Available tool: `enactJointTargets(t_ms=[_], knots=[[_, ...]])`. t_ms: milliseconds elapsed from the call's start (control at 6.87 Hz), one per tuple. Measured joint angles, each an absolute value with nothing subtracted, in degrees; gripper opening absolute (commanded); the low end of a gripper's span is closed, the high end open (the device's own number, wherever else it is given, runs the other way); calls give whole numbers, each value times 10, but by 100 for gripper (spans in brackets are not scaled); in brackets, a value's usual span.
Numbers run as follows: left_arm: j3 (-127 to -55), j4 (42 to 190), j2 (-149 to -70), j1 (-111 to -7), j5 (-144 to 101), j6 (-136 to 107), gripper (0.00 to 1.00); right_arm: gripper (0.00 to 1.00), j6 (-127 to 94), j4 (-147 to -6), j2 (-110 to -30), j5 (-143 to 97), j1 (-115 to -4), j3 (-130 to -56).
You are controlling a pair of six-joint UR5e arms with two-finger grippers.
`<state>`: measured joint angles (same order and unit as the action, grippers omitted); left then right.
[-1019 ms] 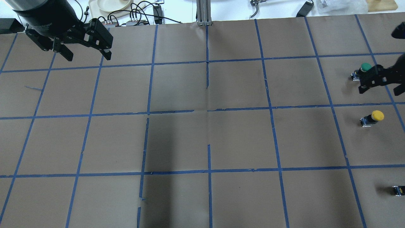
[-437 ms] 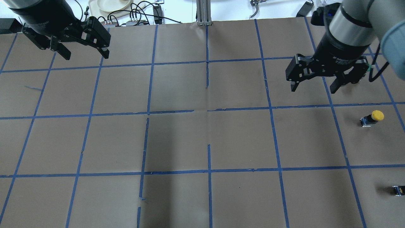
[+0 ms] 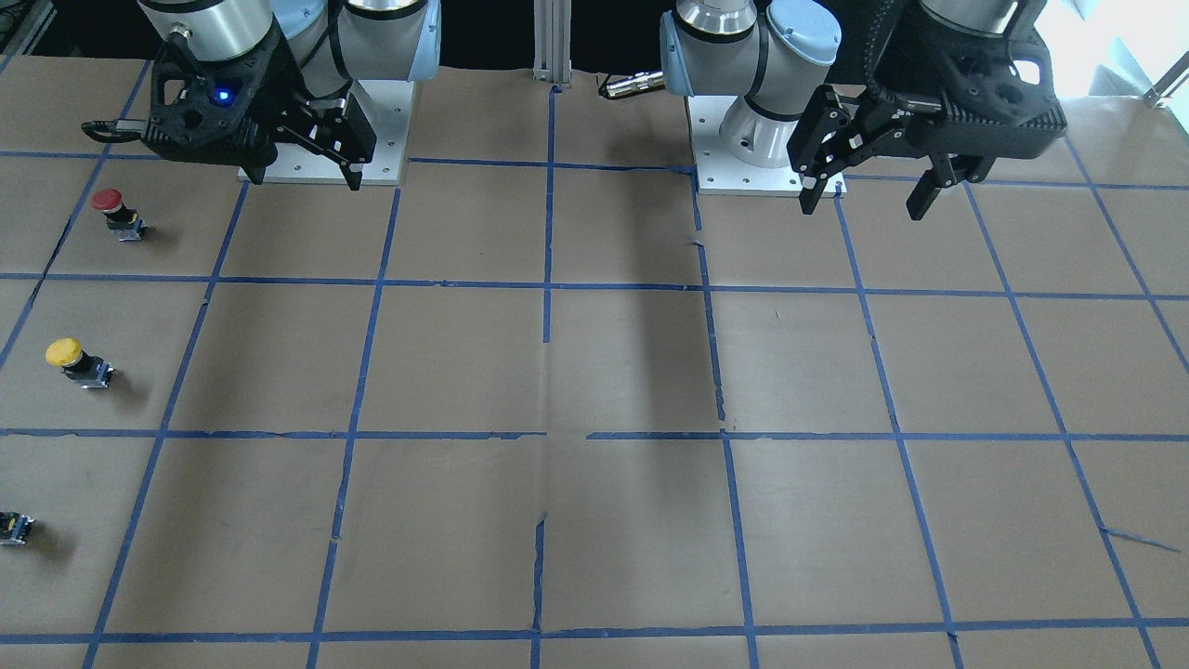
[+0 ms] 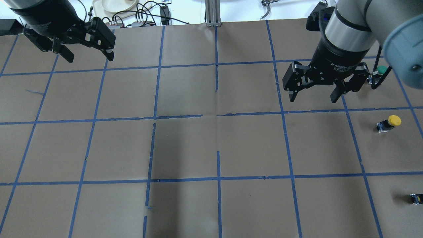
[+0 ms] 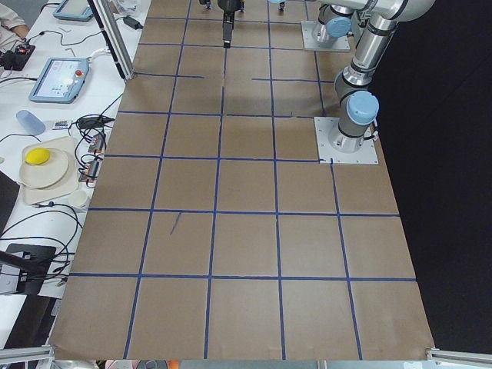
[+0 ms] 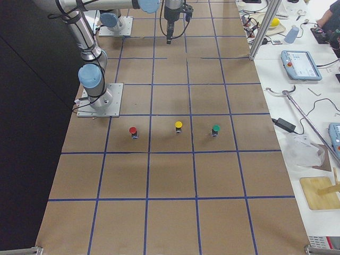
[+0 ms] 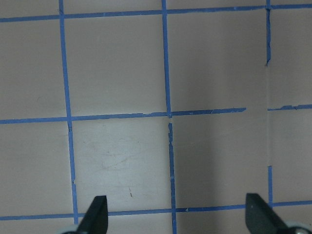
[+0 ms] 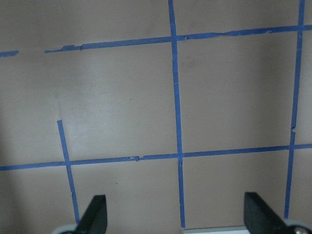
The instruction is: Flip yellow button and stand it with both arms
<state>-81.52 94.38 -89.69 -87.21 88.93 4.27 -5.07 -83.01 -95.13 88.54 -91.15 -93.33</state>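
Note:
The yellow button (image 4: 390,123) stands upright on the brown paper at the far right, cap on top; it also shows in the front view (image 3: 74,360) and the right view (image 6: 178,126). My right gripper (image 4: 313,97) is open and empty, raised, to the left of the button and farther back; it also shows in the front view (image 3: 302,172). My left gripper (image 4: 90,57) is open and empty at the back left, far from the button; in the front view (image 3: 864,200) it is at the right. Both wrist views show only taped paper between open fingertips (image 7: 97,217) (image 8: 95,217).
A green button (image 4: 381,70) stands behind the yellow one, partly hidden by the right gripper. A red button (image 3: 116,212) stands on its near side. A small dark block (image 4: 415,198) shows at the right edge. Blue tape lines (image 4: 218,114) grid the paper.
My right arm has swung in from the right edge, and its gripper has moved left and higher, away from the green button. The left gripper has hardly moved. The buttons have not moved.

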Motion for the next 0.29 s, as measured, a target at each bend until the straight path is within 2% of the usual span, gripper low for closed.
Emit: enactJointTargets(t_ms=[291], knots=[[-812, 944, -904, -874, 890, 42, 100, 100, -43, -828, -953, 886, -888, -933]])
